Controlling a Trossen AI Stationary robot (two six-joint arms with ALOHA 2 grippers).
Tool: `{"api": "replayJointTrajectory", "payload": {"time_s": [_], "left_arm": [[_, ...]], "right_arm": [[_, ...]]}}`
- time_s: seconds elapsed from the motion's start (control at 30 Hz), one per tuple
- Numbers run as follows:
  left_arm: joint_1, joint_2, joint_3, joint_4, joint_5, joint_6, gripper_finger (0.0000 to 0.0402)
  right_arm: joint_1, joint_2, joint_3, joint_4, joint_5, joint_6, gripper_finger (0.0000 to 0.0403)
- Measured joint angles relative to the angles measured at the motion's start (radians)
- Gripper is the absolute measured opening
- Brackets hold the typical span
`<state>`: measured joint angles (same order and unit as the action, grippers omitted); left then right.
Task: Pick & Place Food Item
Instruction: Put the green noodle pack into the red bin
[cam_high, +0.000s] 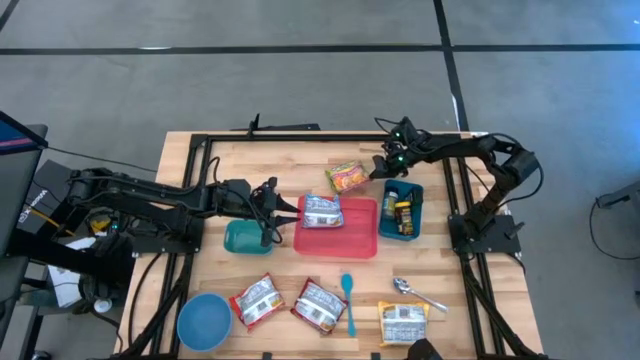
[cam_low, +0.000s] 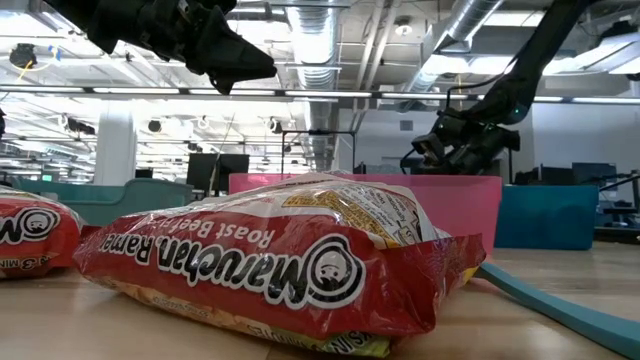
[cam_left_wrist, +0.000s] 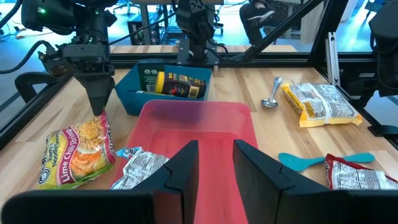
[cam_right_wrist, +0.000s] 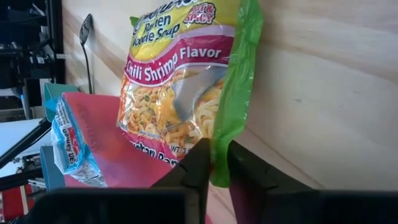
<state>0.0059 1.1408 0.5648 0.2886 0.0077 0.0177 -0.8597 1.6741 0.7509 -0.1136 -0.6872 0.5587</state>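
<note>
Nearest the overhead camera, along the near edge of the table (cam_high: 300, 150), lie a blue bowl (cam_high: 204, 321), two red-and-white ramen packets (cam_high: 257, 301), a blue spatula (cam_high: 348, 300), a metal spoon (cam_high: 415, 292) and a yellow packet (cam_high: 403, 322). Farther in sits the red tray (cam_high: 350, 238) with a blue-and-white packet (cam_high: 322, 211) on its left part, a teal container (cam_high: 243, 238) to its left and a blue bin (cam_high: 402, 210) of bottles to its right. The lime chili shrimp noodle packet (cam_high: 347, 178) lies just beyond the tray's far edge, and the right tool (cam_high: 381, 166) is at that packet's right edge. The left tool (cam_high: 270, 205) hovers between the teal container and the tray.

From table height, a red packet reading "Maruchan Ramen" and "Roast Beef" (cam_low: 280, 265) fills the foreground, printed upside down as seen.

The left wrist view shows the left tool's fingers (cam_left_wrist: 186, 168) slightly apart with nothing between them, above the tray. The far packet reads "Lime Chili Shrimp" (cam_left_wrist: 78, 149), with the right tool pointing down onto its edge.

The right wrist view shows the right tool (cam_right_wrist: 215, 163) pinching the packet's green edge. The wrapper reads "Ramen Noodle Soup", "Hot & Spicy" and "Chili Shrimp Flavor" (cam_right_wrist: 180, 81).
</note>
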Motion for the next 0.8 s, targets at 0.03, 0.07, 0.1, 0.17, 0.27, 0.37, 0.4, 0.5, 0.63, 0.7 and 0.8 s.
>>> {"api": "replayJointTrajectory", "payload": {"time_s": [0.03,0.07,0.1,0.17,0.27,0.37,0.4,0.5,0.63,0.7,0.8], "left_arm": [[0.0,0.0,0.0,0.0,0.0,0.0,0.0092],[0.0,0.0,0.0,0.0,0.0,0.0,0.0092],[0.0,0.0,0.0,0.0,0.0,0.0,0.0092],[0.0,0.0,0.0,0.0,0.0,0.0,0.0092],[0.0,0.0,0.0,0.0,0.0,0.0,0.0092],[0.0,0.0,0.0,0.0,0.0,0.0,0.0092],[0.0,0.0,0.0,0.0,0.0,0.0,0.0092],[0.0,0.0,0.0,0.0,0.0,0.0,0.0092],[0.0,0.0,0.0,0.0,0.0,0.0,0.0092],[0.0,0.0,0.0,0.0,0.0,0.0,0.0092],[0.0,0.0,0.0,0.0,0.0,0.0,0.0092]], "right_arm": [[0.0,0.0,0.0,0.002,0.0,0.0,0.0032],[0.0,0.0,0.0,0.005,0.0,0.0,0.0024],[0.0,0.0,0.0,0.009,0.0,0.0,0.0016],[0.0,0.0,0.0,0.024,0.0,0.0,0.0005],[0.0,0.0,0.0,0.046,0.0,0.008,0.0004],[-0.001,0.0,0.0,0.068,0.003,0.006,0.0001],[-0.003,-0.001,0.0,0.075,0.003,0.003,0.0001],[-0.007,-0.001,0.0,0.097,0.004,-0.009,0.0001],[-0.014,-0.001,0.0,0.113,0.005,-0.012,0.0001],[-0.015,-0.001,0.0,0.116,0.005,-0.011,0.0001],[-0.015,-0.006,0.0,0.123,0.007,-0.014,0.0]]}}
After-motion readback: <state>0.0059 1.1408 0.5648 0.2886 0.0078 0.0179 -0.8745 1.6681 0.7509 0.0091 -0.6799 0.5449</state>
